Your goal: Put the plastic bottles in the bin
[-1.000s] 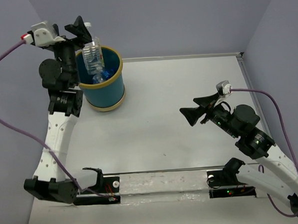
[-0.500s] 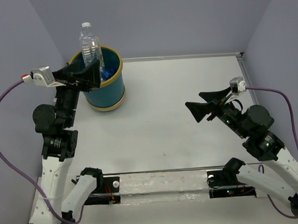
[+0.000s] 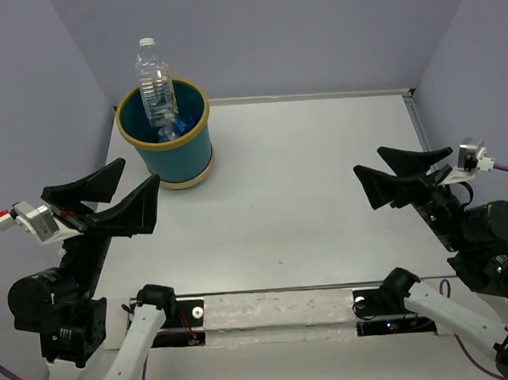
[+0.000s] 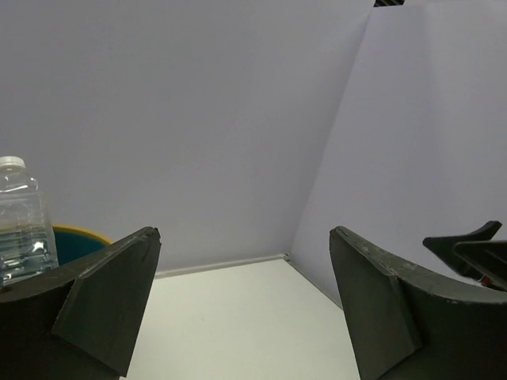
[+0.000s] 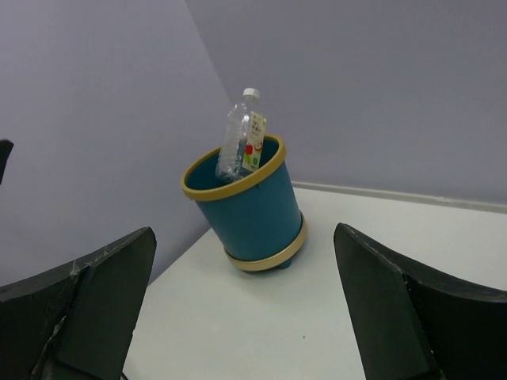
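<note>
The teal bin [image 3: 179,147] with a yellow-tan rim stands at the far left of the table, seen too in the right wrist view [image 5: 252,207]. A tall clear bottle [image 3: 156,86] stands upright inside it, its neck and white cap well above the rim; its red-green label shows in the right wrist view [image 5: 242,142]. Smaller bottles with blue caps [image 3: 169,129] lie lower in the bin. My left gripper [image 3: 109,197] is open and empty, near the left edge, well in front of the bin. My right gripper [image 3: 394,172] is open and empty at the right side.
Purple walls close the table at the back and on both sides. A metal rail [image 3: 277,308] with the arm bases runs along the near edge. In the left wrist view the bin's rim [image 4: 79,235] and the bottle [image 4: 24,222] show at far left.
My left arm let the tall bottle go into the bin, then drew back toward the near left. My right arm drew back to the right and its jaws widened.
</note>
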Available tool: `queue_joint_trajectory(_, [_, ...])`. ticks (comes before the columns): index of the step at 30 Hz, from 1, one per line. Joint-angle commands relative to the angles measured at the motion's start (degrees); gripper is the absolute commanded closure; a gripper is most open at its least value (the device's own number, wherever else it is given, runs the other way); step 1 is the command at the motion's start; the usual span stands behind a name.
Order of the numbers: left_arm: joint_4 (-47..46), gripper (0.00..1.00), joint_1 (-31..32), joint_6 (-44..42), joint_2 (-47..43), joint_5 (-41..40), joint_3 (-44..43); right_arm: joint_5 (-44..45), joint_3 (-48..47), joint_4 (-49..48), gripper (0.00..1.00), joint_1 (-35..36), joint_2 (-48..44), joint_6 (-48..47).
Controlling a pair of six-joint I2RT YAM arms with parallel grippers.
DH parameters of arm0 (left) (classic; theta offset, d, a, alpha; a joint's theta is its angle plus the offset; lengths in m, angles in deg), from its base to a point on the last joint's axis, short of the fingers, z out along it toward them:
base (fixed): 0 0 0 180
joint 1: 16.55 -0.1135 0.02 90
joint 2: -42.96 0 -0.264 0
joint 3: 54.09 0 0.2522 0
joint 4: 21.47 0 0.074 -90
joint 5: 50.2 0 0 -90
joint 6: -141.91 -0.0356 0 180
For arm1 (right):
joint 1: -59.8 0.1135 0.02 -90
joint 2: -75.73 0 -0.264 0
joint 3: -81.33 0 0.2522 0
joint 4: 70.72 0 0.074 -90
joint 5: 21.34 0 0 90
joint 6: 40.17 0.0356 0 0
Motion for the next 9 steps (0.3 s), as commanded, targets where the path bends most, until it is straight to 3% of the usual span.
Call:
queue_joint_trajectory(1, [4.55, 0.01, 0.07, -1.43, 0.27, 3.50, -2.01, 4.19, -4.23, -1.04, 0.00, -0.06, -3.97, -0.56])
queue_joint_trajectory(9, [5.26, 0.01, 0.07, -2.57, -3.25, -0.46, 2.74, 4.81, 0.79, -2.80, 0.00, -0.06, -3.80, -0.20])
